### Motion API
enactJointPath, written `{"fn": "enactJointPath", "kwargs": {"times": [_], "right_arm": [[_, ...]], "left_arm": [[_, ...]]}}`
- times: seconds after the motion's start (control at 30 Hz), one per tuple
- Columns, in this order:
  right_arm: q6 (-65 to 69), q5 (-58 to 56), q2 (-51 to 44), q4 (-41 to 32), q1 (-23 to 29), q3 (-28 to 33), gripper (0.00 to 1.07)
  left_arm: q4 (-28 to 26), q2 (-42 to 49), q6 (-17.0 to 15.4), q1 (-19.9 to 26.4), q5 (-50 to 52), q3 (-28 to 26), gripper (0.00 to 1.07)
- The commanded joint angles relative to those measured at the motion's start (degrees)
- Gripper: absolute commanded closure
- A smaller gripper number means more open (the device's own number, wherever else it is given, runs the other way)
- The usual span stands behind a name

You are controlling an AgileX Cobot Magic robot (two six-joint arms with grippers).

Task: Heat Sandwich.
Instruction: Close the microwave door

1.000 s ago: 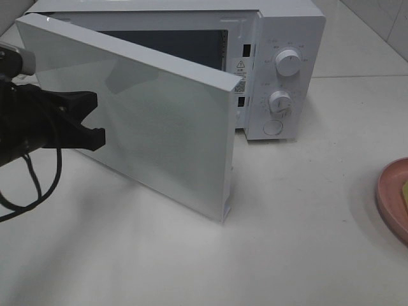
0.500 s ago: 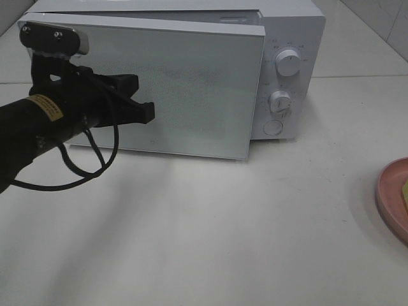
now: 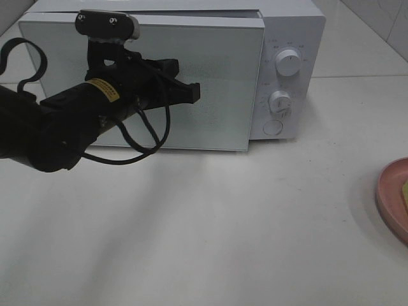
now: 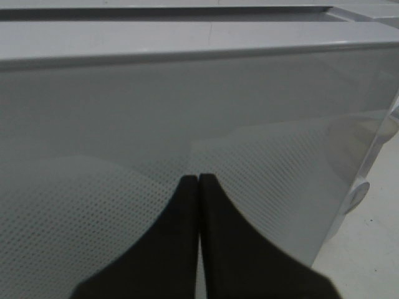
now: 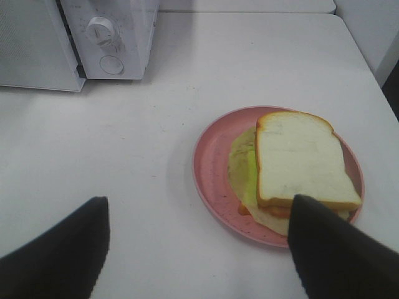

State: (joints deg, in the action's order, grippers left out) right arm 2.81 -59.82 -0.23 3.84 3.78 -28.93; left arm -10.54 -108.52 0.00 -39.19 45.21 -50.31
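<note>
On the pink plate (image 5: 215, 163) right of the microwave (image 3: 290, 38) sits the sandwich (image 5: 299, 167), soft, light, floppy—pinch both crust edges; right gripper (image 5: 199, 246) gapes empty above, left gripper (image 4: 198, 182) closed, holding nothing.

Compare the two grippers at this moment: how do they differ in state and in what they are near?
The left gripper is shut, tips together against the microwave door; the right gripper is open, its fingers wide apart. The left is at the microwave; the right hangs above the table by the sandwich on the pink plate. Both are black and hold nothing.
</note>
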Motion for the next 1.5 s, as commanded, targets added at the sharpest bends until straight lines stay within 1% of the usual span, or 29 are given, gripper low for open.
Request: {"fn": "enactJointPath", "kwargs": {"times": [0.03,0.27,0.53,0.6,0.63,0.77,1.27,1.37,1.47,1.5], "right_arm": [[0.2,0.7,-1.5,0.4,-0.5,0.1,0.31],[0.2,0.7,-1.5,0.4,-0.5,0.1,0.31],[0.2,0.7,-1.5,0.4,-0.5,0.1,0.31],[0.3,0.7,-1.5,0.4,-0.5,0.1,0.31],[0.3,0.7,-1.5,0.4,-0.5,0.1,0.31],[0.3,0.7,-1.5,0.4,-0.5,0.1,0.31],[0.3,0.7,-1.5,0.4,-0.5,0.1,0.31],[0.3,0.7,-1.5,0.4,-0.5,0.1,0.31],[0.2,0.7,-1.5,0.4,-0.5,0.1,0.31],[0.2,0.7,-1.5,0.4,-0.5,0.1,0.31]], "left_arm": [[-0.6,-0.9,-0.6,-0.7,-0.5,-2.1,1.06],[-0.7,-3.9,-0.6,-0.8,-2.0,-7.0,1.06],[-0.9,-5.9,-0.5,-0.8,-3.0,-10.8,1.06],[-1.5,-6.9,0.0,-0.4,-3.6,-12.7,1.06],[-1.5,-6.9,0.0,-0.4,-3.6,-12.7,1.06],[-3.2,-8.5,-0.5,0.7,-6.2,-16.0,1.06],[-1.6,-8.4,-0.5,0.3,-6.1,-16.2,1.06],[-0.5,-8.0,-0.5,-0.2,-6.2,-16.2,1.06],[-0.5,-7.4,-0.5,-0.6,-6.4,-15.7,1.06],[-0.5,-6.8,-0.5,-0.9,-6.4,-14.7,1.06]]}}
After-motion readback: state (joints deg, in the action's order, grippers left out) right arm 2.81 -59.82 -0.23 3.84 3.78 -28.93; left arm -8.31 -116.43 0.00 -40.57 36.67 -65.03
